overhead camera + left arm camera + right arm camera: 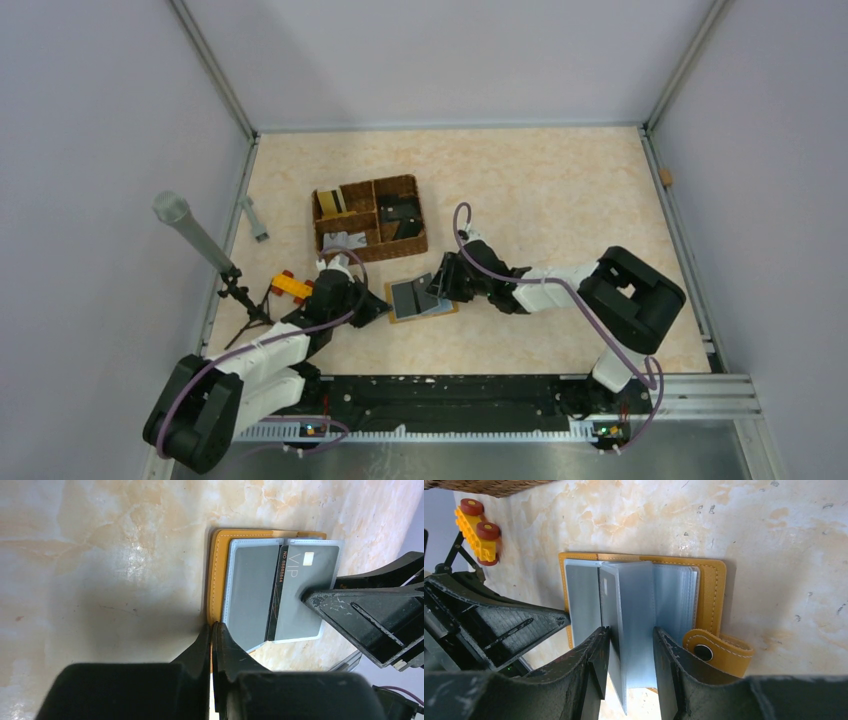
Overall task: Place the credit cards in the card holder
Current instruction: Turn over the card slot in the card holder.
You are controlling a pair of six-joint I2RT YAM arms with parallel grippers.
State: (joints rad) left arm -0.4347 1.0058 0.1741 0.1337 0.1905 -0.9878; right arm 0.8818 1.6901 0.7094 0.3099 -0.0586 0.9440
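Note:
The mustard-orange card holder (pixel 421 299) lies open on the table, its clear sleeves fanned up. A grey credit card marked VIP (pixel 297 587) sits in one sleeve. My left gripper (pixel 212 626) is shut on the left edge of the holder's orange cover (pixel 216 570). My right gripper (pixel 630 630) stands open over the sleeves, one leaf upright between its fingers, and a fingertip (pixel 312 598) rests on the VIP card's sleeve. More credit cards lie in the basket: black ones (pixel 401 216), a pale yellowish one (pixel 328 203) and a grey one (pixel 345 240).
The brown woven compartment basket (pixel 372 183) stands just behind the holder. An orange-and-red toy block (pixel 291 285) lies left of my left gripper (pixel 378 308). A microphone on a small tripod (pixel 195 236) stands at the left edge, with a small grey item (pixel 255 220) beside it.

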